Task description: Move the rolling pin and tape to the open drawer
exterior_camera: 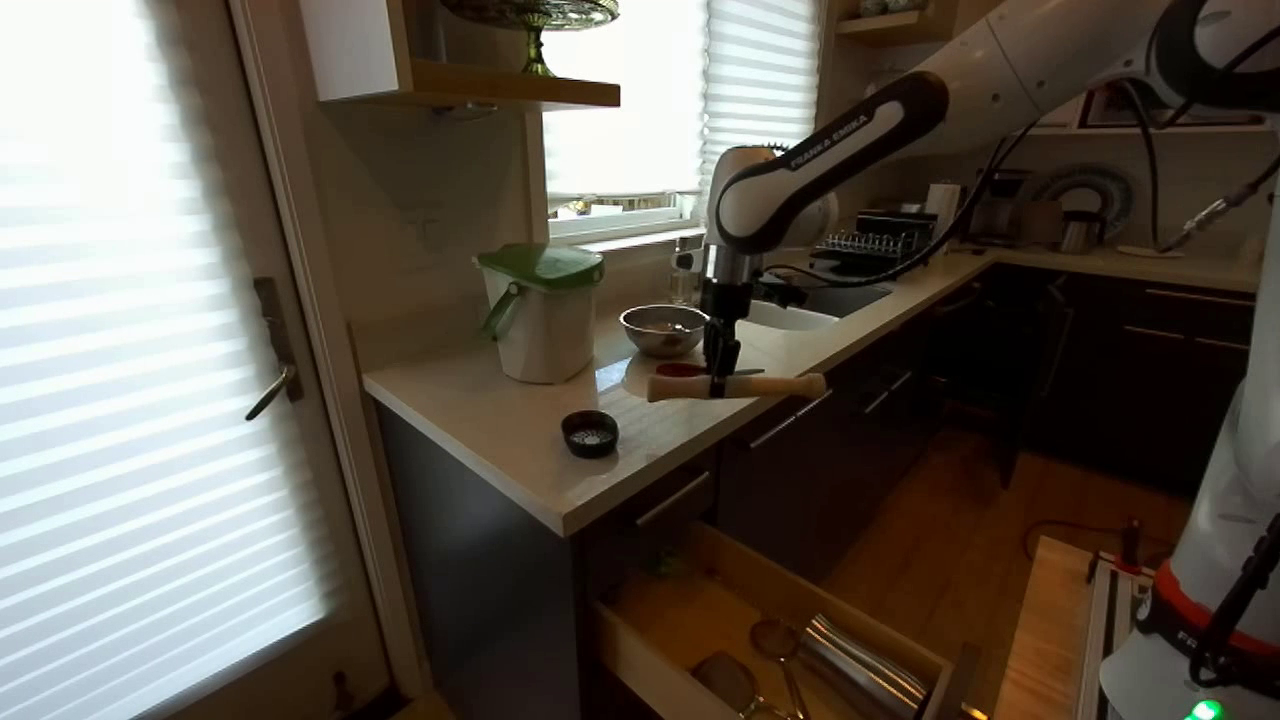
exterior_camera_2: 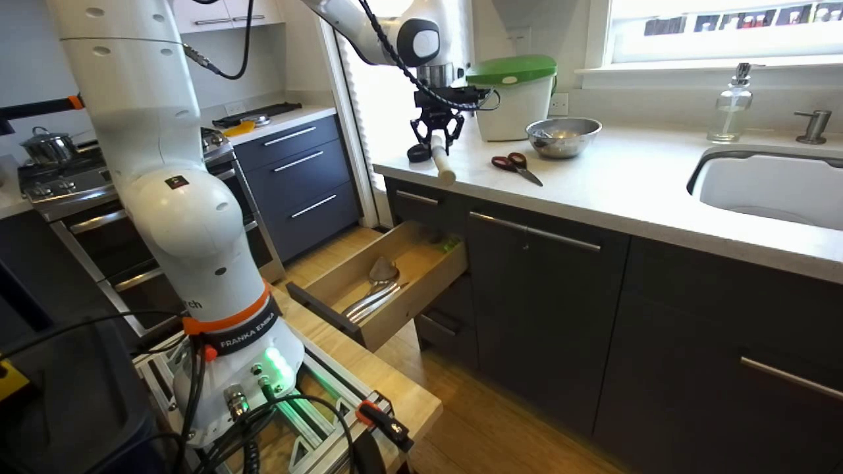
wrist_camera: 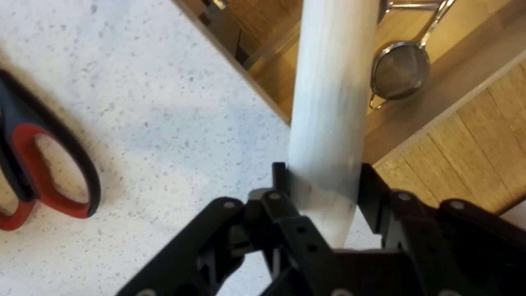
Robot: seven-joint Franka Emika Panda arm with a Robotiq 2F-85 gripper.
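The wrist view gave us the plainest look: the pincer (wrist_camera: 324,181) was pinching the rolling pin (wrist_camera: 333,94) from both sides, and the pale wood ran away from us past the front edge of the bench (wrist_camera: 164,127). Beyond that edge we saw part of the open drawer (wrist_camera: 456,84), with the pin crossing in front of it from where we looked. In both exterior views we found the pin over the bench, near the front edge, and in an exterior view it looked close to level.

The tape (exterior_camera: 590,436) lay on the bench near its corner, apart from the pin; we made out a dark ring with a paler middle. We saw scissors (exterior_camera_2: 520,170) with red and black handles between the pin and a metal bowl (exterior_camera_2: 563,141), and beside the bowl stood a white tub (exterior_camera: 545,335) with a green lid (exterior_camera: 545,265). Farther along the bench we noticed a soap bottle (exterior_camera_2: 732,108) near the sink (exterior_camera_2: 777,181).

The open drawer stood pulled out below the bench in both exterior views, and its inside was light wood. There we saw a mesh strainer (wrist_camera: 400,70) and a shiny ribbed metal thing (exterior_camera: 865,665) that we could not name. Toward the back we spotted something green (exterior_camera_2: 450,245), too small for us to tell what it was.
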